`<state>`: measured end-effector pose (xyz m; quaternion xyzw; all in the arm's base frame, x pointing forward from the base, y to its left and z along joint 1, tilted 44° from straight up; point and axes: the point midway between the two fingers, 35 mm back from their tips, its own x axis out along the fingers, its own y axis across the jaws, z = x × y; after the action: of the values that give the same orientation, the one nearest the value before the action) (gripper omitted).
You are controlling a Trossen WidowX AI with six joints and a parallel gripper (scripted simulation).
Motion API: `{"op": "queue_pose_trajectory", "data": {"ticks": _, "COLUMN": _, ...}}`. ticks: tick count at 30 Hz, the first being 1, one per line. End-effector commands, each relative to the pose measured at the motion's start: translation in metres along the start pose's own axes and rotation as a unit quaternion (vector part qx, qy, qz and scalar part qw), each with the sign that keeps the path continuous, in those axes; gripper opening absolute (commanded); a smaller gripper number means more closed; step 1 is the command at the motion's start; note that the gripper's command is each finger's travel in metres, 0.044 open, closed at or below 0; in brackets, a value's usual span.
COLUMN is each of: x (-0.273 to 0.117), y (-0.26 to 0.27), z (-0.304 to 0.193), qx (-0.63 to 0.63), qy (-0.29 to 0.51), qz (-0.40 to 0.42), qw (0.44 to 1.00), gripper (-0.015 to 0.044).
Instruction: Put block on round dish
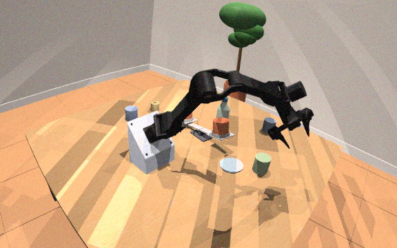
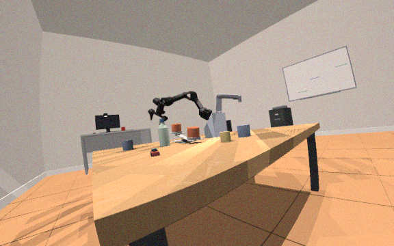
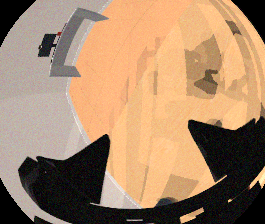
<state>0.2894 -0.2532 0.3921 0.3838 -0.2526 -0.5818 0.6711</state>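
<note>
Two orange-red cups stand on the ends of the balance (image 1: 198,128). One cup (image 1: 220,127) (image 2: 176,128) is nearer the dish; the other cup (image 1: 189,116) (image 2: 193,132) is partly hidden behind the arm in the top view. In the exterior view the beam slopes down toward this second cup. No block shows. The pale round dish (image 1: 231,165) lies bare on the table. My gripper (image 1: 298,141) (image 2: 158,119) (image 3: 149,131) is open and empty, raised above the table, beyond the dish and away from both cups.
A green cylinder (image 1: 262,164) stands beside the dish. A blue cylinder (image 1: 269,125) (image 2: 127,145) and a bottle (image 1: 222,111) (image 2: 163,135) stand beyond the balance. Another blue cylinder (image 1: 131,113) (image 2: 243,130) and a yellow one (image 1: 154,106) (image 2: 225,137) stand behind the arm's base. A toy car (image 2: 154,152) is near the bottle.
</note>
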Motion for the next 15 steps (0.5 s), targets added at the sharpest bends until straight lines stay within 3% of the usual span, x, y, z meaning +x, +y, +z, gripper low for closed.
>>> {"op": "queue_pose_trajectory", "data": {"ticks": 1, "x": -0.020, "y": -0.009, "z": -0.047, "qx": -0.055, "qy": 0.051, "qz": -0.001, "qw": 0.997, "gripper": 0.0440}}
{"op": "queue_pose_trajectory", "data": {"ticks": 15, "x": -0.113, "y": -0.060, "z": -0.167, "qx": -0.243, "qy": 0.192, "qz": 0.022, "qw": 0.951, "gripper": 0.0440}}
